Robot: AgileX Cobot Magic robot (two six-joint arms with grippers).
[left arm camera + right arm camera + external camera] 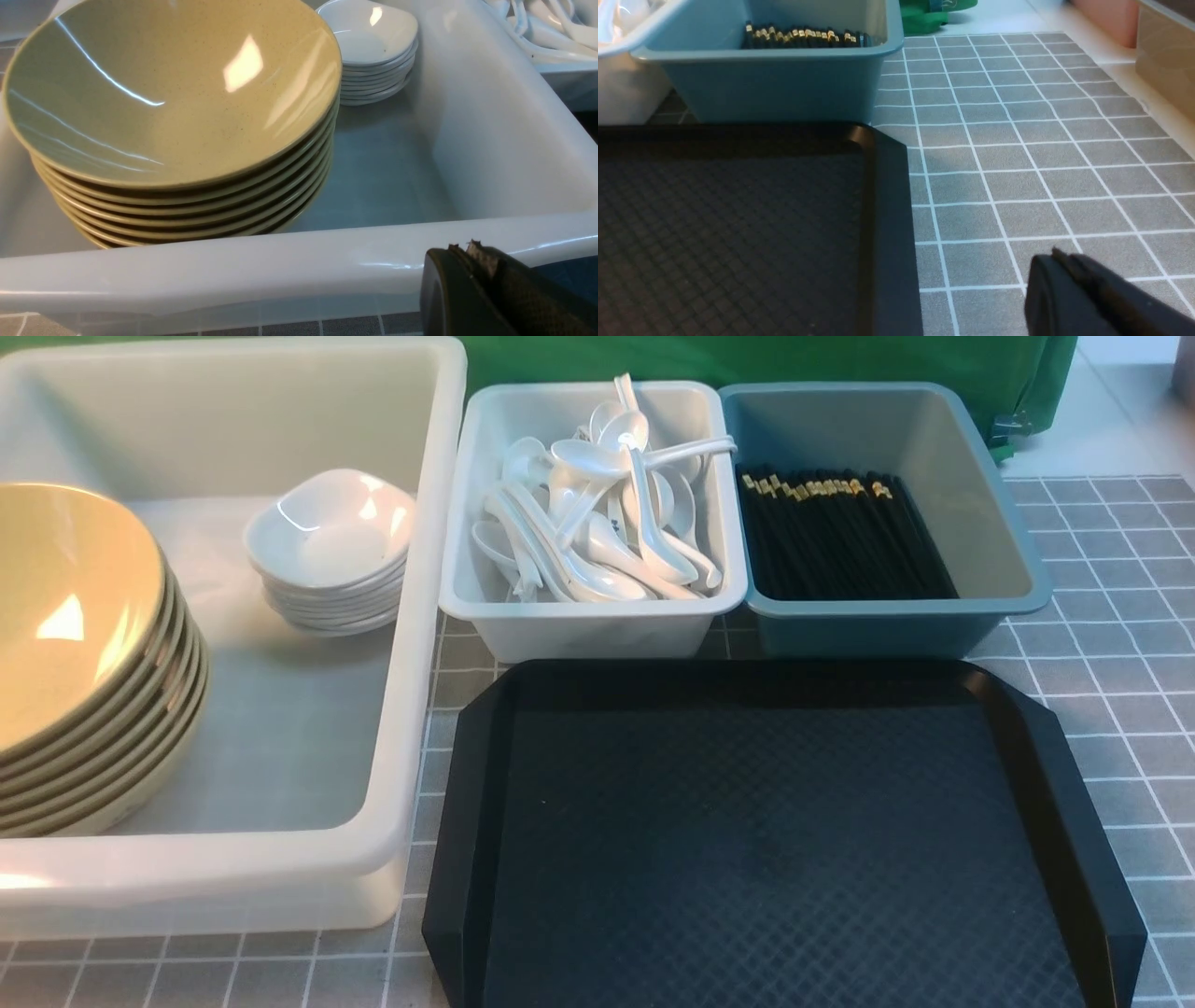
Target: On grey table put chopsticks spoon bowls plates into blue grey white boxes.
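1. The large white box (411, 644) sits at 9 o'clock on the grey counter (1111, 653), holding stacked bowls (84, 653) and stacked plates (331, 546).
2. The grey-white box (597, 625) at 12 o'clock holds the spoons (607, 523).
3. The blue box (990, 523), touching it at 1 o'clock, holds the chopsticks (840, 537).
4. The black tray (775, 840) lies bare at 6 o'clock.
5. The left gripper (467, 254) is clenched, empty, just outside the white box's rim.
6. The right gripper (1057, 259) is clenched, empty, over the counter beside the tray.

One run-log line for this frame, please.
bowls + plates: stacked in white box | spoons: grey-white box | chopsticks: blue box | black tray: bare | left gripper, right gripper: shut, holding nothing
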